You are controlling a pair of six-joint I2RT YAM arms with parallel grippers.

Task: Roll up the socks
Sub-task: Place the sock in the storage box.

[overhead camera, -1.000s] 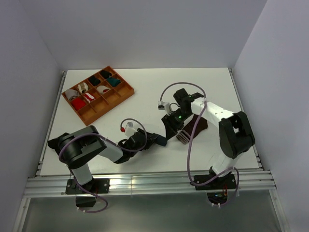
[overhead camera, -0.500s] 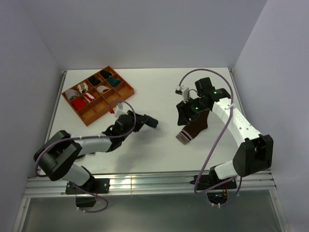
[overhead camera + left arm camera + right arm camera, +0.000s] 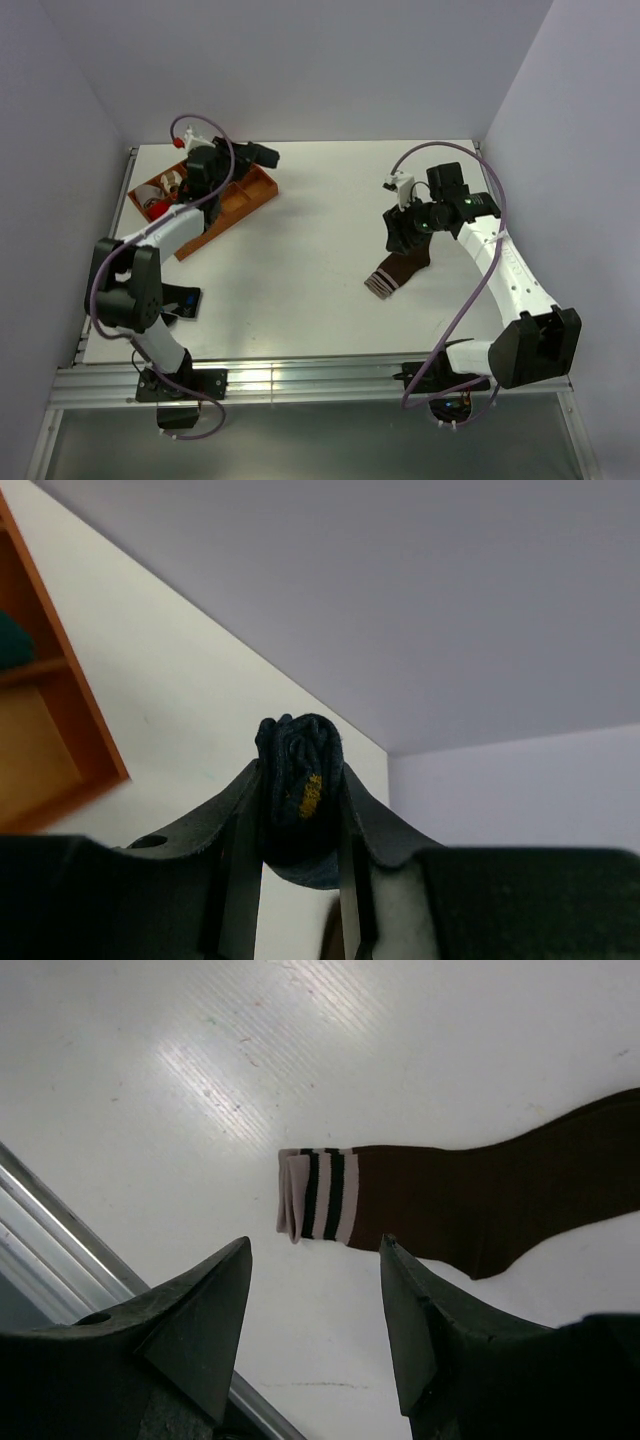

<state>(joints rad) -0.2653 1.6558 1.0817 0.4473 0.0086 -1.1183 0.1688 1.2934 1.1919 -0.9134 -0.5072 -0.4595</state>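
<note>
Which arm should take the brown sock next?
Right. The right gripper hangs open over the brown sock, which lies flat and unrolled on the table. The left gripper is shut on the rolled navy sock, far off over the orange tray.

the brown sock (image 3: pixel 480 1210) lies flat on the white table (image 3: pixel 200 1060), its pale cuff (image 3: pixel 318 1195) with dark stripes pointing left and the foot running off the right edge. the right gripper (image 3: pixel 315 1250) hovers clear of it, its two dark fingers (image 3: pixel 200 1310) spread with nothing between them. a metal rail (image 3: pixel 40 1210) crosses the lower left corner
</note>
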